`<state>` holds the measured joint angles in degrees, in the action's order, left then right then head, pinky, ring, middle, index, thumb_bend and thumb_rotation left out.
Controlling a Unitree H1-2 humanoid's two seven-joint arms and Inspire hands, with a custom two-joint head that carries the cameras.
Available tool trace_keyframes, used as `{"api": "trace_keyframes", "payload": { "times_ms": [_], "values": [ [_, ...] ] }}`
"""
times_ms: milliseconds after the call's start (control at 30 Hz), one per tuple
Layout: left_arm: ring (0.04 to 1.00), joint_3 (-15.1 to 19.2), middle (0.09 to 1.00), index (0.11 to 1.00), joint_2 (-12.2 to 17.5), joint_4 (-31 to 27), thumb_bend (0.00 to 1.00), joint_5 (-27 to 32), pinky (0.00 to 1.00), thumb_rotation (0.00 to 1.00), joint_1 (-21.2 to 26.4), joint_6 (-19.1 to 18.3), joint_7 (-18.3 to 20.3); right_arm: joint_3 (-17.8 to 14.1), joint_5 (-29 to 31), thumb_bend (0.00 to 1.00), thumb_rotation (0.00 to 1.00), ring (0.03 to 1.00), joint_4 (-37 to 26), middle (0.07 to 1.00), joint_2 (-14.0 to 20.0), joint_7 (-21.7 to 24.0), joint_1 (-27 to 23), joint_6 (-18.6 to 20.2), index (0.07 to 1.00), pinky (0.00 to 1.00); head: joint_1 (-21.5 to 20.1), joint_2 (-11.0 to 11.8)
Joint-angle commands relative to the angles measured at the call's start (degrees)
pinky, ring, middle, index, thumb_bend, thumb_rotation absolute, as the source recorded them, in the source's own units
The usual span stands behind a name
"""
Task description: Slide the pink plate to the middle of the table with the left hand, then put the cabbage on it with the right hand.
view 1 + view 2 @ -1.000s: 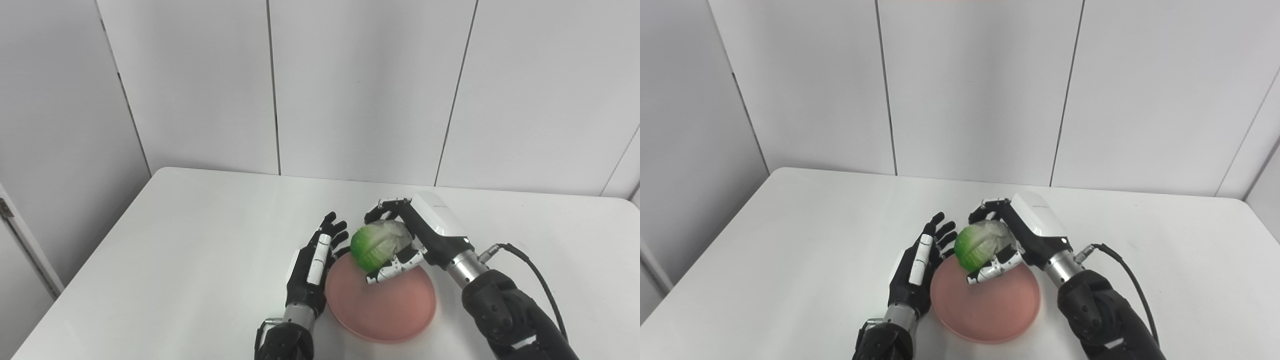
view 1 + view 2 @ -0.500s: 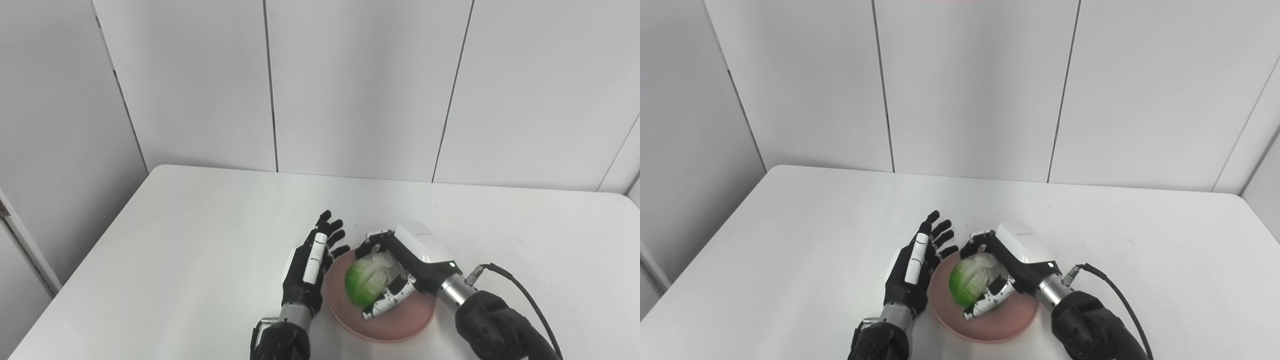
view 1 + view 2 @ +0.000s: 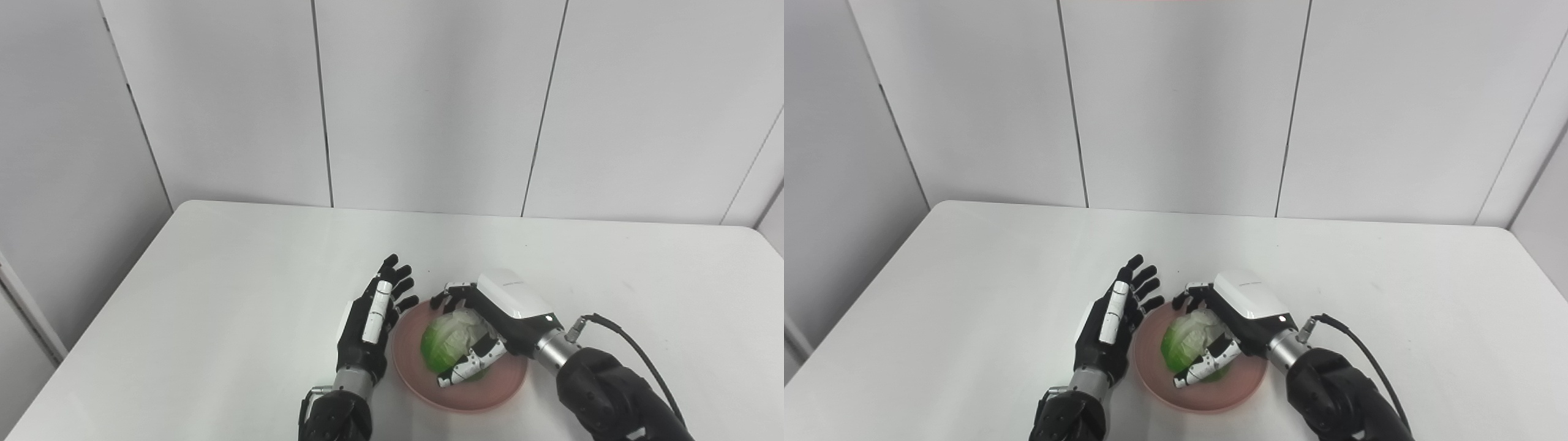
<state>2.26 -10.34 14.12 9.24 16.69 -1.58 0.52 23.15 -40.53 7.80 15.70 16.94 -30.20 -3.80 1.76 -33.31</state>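
**Cabbage down on the plate, release pending**

The right robot hand (image 3: 490, 327) is wrapped around the cabbage (image 3: 447, 340), which appears to rest in the pink plate (image 3: 508, 386). The next move, I judge, is to spread the fingers and lift clear. The left robot hand (image 3: 370, 327) stands open just left of the plate. The white surface (image 3: 245, 294) lies bare beyond the plate, edges well away.
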Motion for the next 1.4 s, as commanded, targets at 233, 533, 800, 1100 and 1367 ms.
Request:
{"api": "trace_keyframes", "payload": {
  "times_ms": [233,533,800,1100,1367],
  "values": [
    [0.863,1.2,0.857,0.881,0.8,-1.2,0.85,0.7,0.82,0.79,-0.8,-1.9,-0.6,-2.0,1.3,1.00,0.99,0.669,-3.1,0.851,-0.6,1.6,0.3,4.6,0.843,0.60,-0.2,-0.2],
    [0.896,-0.2,0.891,0.886,2.6,-1.4,0.82,-4.9,0.91,0.86,-0.8,1.8,-2.5,-9.9,6.7,0.83,0.97,0.660,-3.8,0.756,-6.5,-12.9,4.6,-0.1,0.784,0.53,-0.4,-0.4],
    [0.928,-0.4,0.922,0.886,3.1,-2.7,0.83,-8.8,1.00,0.87,-0.3,2.7,-5.0,-19.6,22.7,0.74,1.00,0.751,0.3,0.783,-15.1,-23.9,9.2,-8.0,0.777,0.69,-1.0,-0.7],
    [0.936,-0.7,0.919,0.874,3.7,-4.4,0.82,-13.2,1.00,0.89,0.0,1.5,-7.9,-24.7,34.9,0.70,0.99,0.802,3.1,0.816,-21.4,-25.8,11.4,-6.6,0.799,0.77,-1.5,-1.4],
    [0.940,0.6,0.918,0.868,3.4,-6.5,0.79,-12.3,1.00,0.88,0.9,-2.3,-8.1,-26.9,39.2,0.74,1.00,0.822,5.7,0.835,-23.2,-26.9,11.7,-2.0,0.812,0.83,-1.9,-1.8]
  ]
}}
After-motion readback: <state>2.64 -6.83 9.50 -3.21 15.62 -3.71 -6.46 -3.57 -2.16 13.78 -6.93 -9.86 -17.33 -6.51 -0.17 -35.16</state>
